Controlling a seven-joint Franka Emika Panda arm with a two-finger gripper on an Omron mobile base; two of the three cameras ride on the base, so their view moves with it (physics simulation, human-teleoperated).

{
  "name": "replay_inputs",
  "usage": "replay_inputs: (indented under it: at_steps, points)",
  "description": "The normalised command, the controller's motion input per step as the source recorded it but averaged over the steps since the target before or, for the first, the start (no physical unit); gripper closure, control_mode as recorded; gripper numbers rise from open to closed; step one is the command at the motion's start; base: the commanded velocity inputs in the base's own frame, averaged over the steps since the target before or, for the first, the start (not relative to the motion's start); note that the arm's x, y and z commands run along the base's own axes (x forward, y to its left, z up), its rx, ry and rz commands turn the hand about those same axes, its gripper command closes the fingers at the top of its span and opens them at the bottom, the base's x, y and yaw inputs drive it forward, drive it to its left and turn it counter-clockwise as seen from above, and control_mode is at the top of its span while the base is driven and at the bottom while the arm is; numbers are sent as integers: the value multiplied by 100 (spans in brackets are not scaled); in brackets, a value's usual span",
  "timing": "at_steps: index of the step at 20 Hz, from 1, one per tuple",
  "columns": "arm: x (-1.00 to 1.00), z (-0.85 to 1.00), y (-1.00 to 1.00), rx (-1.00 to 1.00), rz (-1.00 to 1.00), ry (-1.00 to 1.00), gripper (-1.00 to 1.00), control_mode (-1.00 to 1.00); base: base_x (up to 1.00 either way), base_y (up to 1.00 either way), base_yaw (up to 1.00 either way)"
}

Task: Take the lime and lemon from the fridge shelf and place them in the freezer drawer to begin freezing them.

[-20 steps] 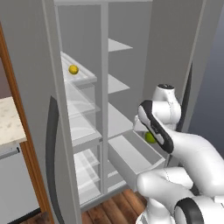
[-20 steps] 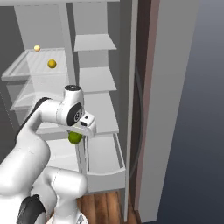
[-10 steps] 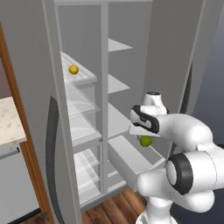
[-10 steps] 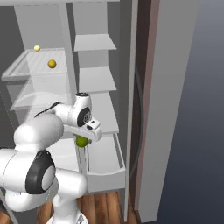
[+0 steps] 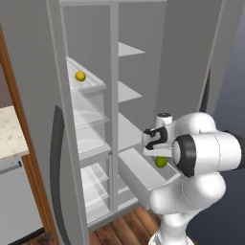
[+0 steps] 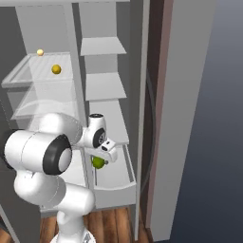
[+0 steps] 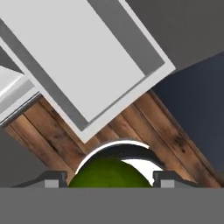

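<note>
My gripper (image 5: 161,159) is shut on the lime (image 5: 161,162), a small green fruit, and holds it just above the pulled-out light grey freezer drawer (image 5: 138,173). From the right, the lime (image 6: 98,162) hangs under the hand over the drawer (image 6: 115,183). In the hand view the lime (image 7: 109,173) sits between the fingertips (image 7: 54,179), with the drawer (image 7: 87,57) open below. The yellow lemon (image 5: 80,75) lies on the clear glass fridge shelf (image 5: 94,87), up and to the left of the hand; the same lemon (image 6: 56,69) shows on the shelf (image 6: 19,79).
Opaque grey shelves (image 5: 130,50) stack above the drawer. A small pale ball (image 6: 40,52) rests at the back of the glass shelf. The open fridge door (image 5: 48,119) stands on the left, beside a stone counter (image 5: 10,138). Wooden floor (image 7: 144,122) lies below the drawer.
The arm has swung round and carried the lime a little lower and closer over the open drawer. The lemon has stayed on its shelf.
</note>
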Motion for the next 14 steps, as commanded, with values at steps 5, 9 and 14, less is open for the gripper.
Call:
replay_inputs:
  at_steps: [5, 9, 14]
  points:
    - [21, -49, -13, -3, -3, -3, 100, -100, 0, 0, 0]
    - [21, -37, -8, 0, -2, 0, 100, -100, 0, 0, 0]
    - [23, -37, -6, 0, -2, 0, 100, -100, 0, 0, 0]
